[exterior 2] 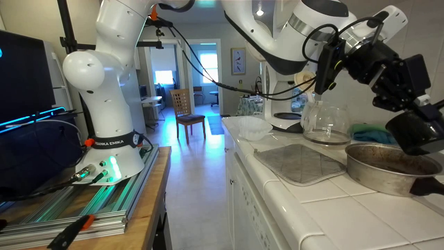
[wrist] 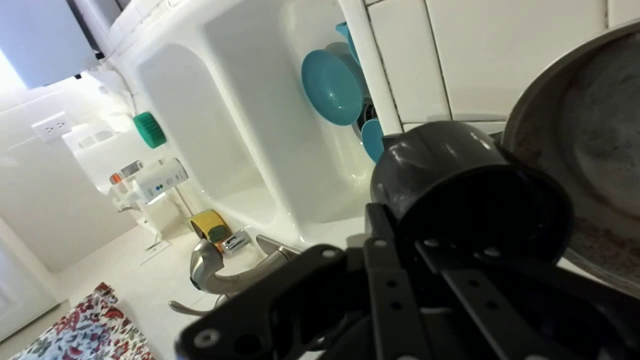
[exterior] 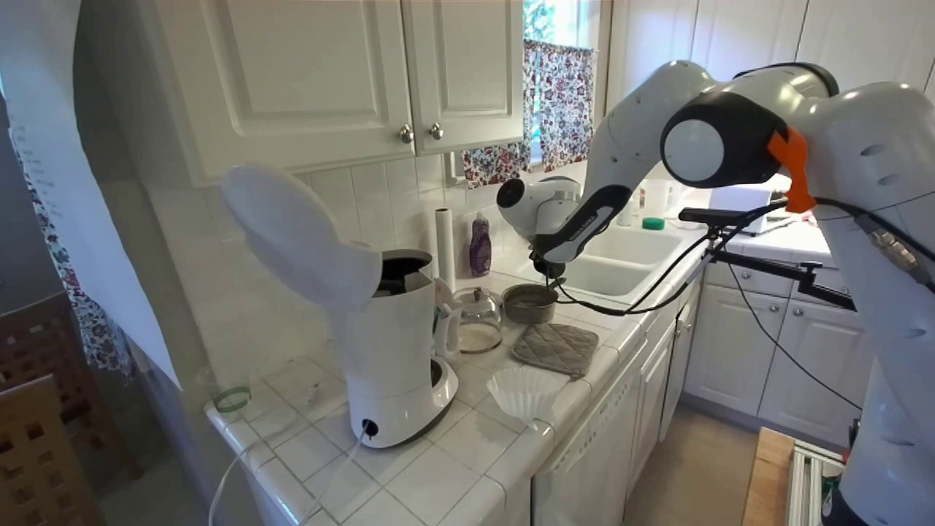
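Note:
A black mug hangs tilted from my gripper, which is shut on its wall near the rim. In the wrist view one finger lies outside the wall; the other reaches into the dark mouth, where its tip is hard to make out. Below the mug is a round metal pan with a stained inside and a black handle. From an exterior view the mug overlaps the pan's far rim; whether they touch I cannot tell. In an exterior view the gripper appears small and dark above the pan.
A grey pot holder, a glass carafe, a white paper filter and a white coffee maker with raised lid share the tiled counter. Beyond the pan lies a double sink with teal dishes and a faucet.

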You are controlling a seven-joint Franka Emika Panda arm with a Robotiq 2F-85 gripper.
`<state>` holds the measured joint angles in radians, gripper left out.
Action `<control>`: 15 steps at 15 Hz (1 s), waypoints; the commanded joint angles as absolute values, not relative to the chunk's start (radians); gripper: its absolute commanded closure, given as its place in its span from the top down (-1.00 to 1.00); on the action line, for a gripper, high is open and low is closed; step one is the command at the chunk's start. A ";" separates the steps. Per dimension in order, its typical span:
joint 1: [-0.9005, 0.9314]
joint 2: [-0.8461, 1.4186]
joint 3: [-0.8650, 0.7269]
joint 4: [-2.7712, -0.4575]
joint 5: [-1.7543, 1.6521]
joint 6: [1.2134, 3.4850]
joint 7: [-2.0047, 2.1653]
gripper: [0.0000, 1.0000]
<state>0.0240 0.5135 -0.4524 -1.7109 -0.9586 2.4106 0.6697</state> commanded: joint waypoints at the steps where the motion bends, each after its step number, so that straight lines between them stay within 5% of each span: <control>1: 0.025 0.494 -0.422 -1.742 -1.135 2.400 0.808 -0.98; 15: -0.037 0.450 -0.235 -1.859 -1.716 2.220 1.264 -0.98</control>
